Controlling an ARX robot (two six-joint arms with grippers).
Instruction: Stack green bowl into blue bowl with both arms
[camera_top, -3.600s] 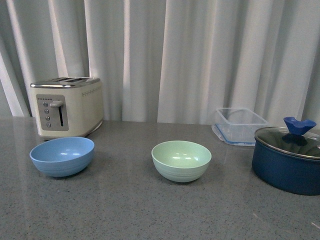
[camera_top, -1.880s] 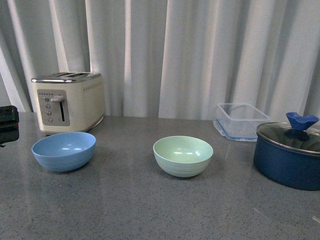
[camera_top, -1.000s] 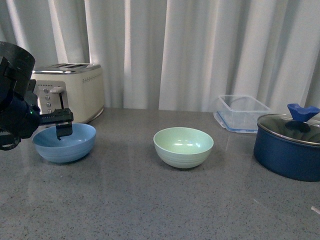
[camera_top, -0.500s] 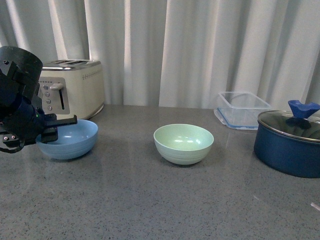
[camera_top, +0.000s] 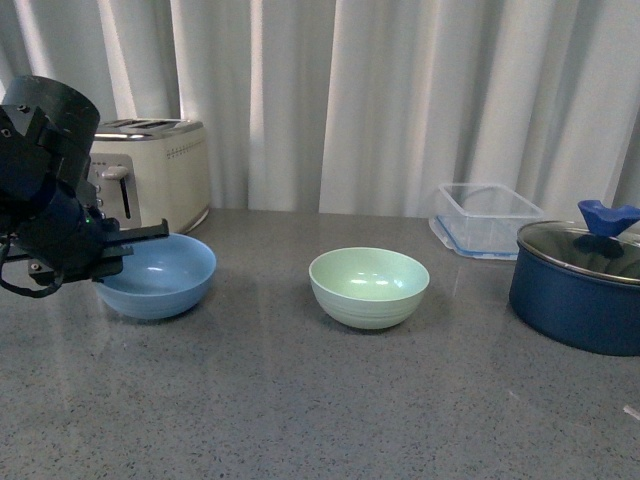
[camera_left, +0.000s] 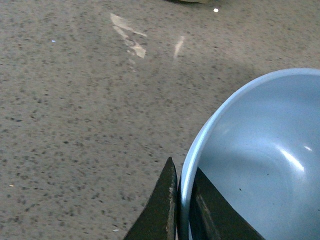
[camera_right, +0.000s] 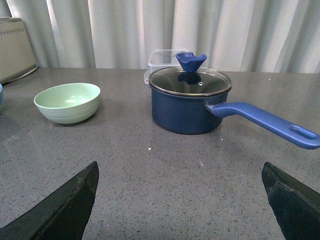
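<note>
Left gripper (camera_left: 182, 172) was pinching the blue bowl (camera_left: 250, 150) by its rim, one finger inside, one outside. Right gripper (camera_right: 180, 167) was spread wide and empty, with the green bowl (camera_right: 67, 102) well ahead of it, untouched. Looked like the grabbing step to me. Next up, Right gripper would need to reach the green bowl's rim.

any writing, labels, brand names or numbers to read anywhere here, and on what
None can be read in any view.
toaster: the control panel on its front is too small and blurred to make out any marks.
blue bowl, green bowl, pot, clear box: no label or print shows.
</note>
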